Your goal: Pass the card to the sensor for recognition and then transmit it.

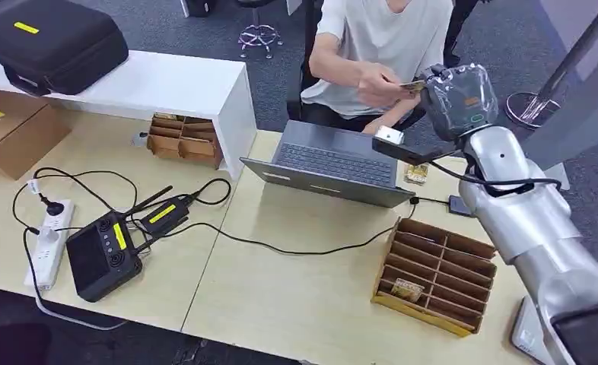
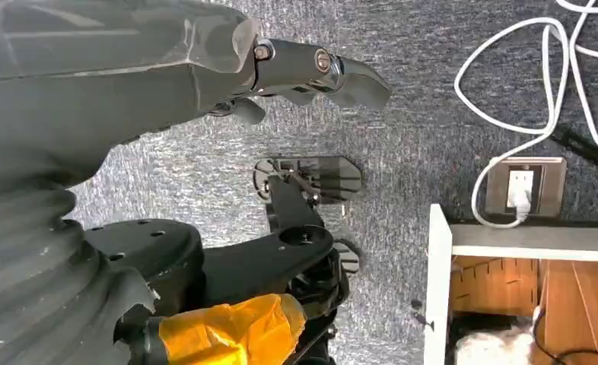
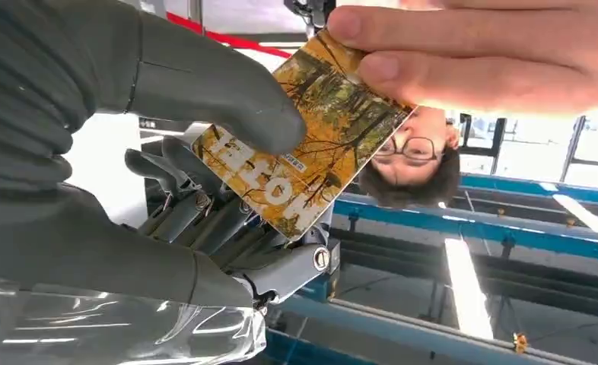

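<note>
On the worktop (image 1: 296,296), cardboard divider tray (image 1: 435,275) with one card (image 1: 407,289), right robot hand (image 3: 205,190) pinching orange forest-print card (image 3: 303,144) with person's hand (image 3: 494,46), left robot hand (image 2: 311,72) empty, fingers apart.

A grey laptop (image 1: 334,163) sits open on the counter (image 1: 296,289). A brown cardboard rack (image 1: 435,275) stands beside it. Farther along lie a black controller (image 1: 103,255), a white power strip (image 1: 47,242) and a black case (image 1: 52,42) on a white shelf (image 1: 166,84).

Silver right arm (image 1: 520,205), black cable, clear film over grey right hand (image 1: 459,95)
</note>
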### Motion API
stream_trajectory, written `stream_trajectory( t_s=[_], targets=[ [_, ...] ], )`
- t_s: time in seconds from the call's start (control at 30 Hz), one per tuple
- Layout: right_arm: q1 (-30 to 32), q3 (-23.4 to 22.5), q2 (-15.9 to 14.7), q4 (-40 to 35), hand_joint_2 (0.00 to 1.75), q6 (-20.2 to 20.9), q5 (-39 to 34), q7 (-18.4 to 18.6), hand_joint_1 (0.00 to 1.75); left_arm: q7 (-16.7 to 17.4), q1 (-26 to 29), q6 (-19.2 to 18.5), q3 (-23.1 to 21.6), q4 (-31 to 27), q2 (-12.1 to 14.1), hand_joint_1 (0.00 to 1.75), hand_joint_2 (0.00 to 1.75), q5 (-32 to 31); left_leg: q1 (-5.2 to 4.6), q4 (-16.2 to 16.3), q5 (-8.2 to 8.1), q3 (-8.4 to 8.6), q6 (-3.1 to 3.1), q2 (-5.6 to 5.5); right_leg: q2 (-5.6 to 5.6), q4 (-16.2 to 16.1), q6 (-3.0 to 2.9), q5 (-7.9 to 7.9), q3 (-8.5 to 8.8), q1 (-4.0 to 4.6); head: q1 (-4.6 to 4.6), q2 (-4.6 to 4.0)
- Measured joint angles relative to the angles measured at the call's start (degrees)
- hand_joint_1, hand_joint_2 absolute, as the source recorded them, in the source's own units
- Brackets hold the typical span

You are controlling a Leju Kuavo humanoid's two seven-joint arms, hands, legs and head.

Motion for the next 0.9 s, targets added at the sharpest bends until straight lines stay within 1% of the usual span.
stream_trajectory(
  t_s=[0.03,0.07,0.17,0.27,0.5,0.9],
  targets=[
    [0.00,0.09,0.00,0.13,1.75,0.00,0.00,0.00,1.75,0.00,0.00,0.00,0.00,0.00,0.00,0.00,1.75,0.00,0.00,0.00,0.00,-0.02,0.00,0.00,0.00,0.00,0.00,0.00,-0.02,0.00,0.00,0.00],
    [0.00,0.17,0.04,0.24,1.75,0.00,0.00,0.00,0.00,0.00,0.00,-0.02,0.00,0.00,-0.02,0.00,1.75,0.00,0.00,0.00,0.00,-0.05,0.00,-0.01,-0.01,0.00,0.00,0.00,-0.04,0.00,0.00,0.00],
    [-0.01,0.50,0.09,0.44,1.75,0.00,-0.28,-0.15,0.00,-0.07,0.00,-0.33,0.00,0.00,-0.04,0.00,1.75,0.00,-0.01,0.01,0.00,-0.06,0.00,-0.01,-0.01,-0.01,0.00,0.00,-0.05,-0.01,0.00,0.00],
    [-0.11,0.52,0.07,0.52,1.75,0.00,-0.48,-0.33,0.00,-0.53,0.00,-1.51,0.00,0.00,-0.04,0.00,1.75,0.37,-0.01,0.01,-0.01,-0.05,0.01,0.01,0.01,-0.02,0.00,0.00,-0.05,-0.01,0.00,0.00],
    [-0.26,0.52,-0.09,0.85,1.75,-0.09,-0.92,-0.50,0.00,-0.72,0.01,-0.61,0.00,0.00,-0.02,0.00,1.75,0.55,-0.01,0.01,0.01,0.03,-0.01,0.06,0.06,-0.02,-0.02,0.02,-0.05,0.00,0.00,0.00],
    [-0.63,0.48,-3.37,1.25,1.75,-0.44,-1.36,-0.83,0.00,-0.79,0.18,0.22,0.00,0.00,0.20,0.00,1.75,1.20,-0.01,0.02,0.00,0.00,0.00,0.05,0.04,-0.02,-0.03,0.03,-0.05,0.00,0.00,0.00]
  ],
)
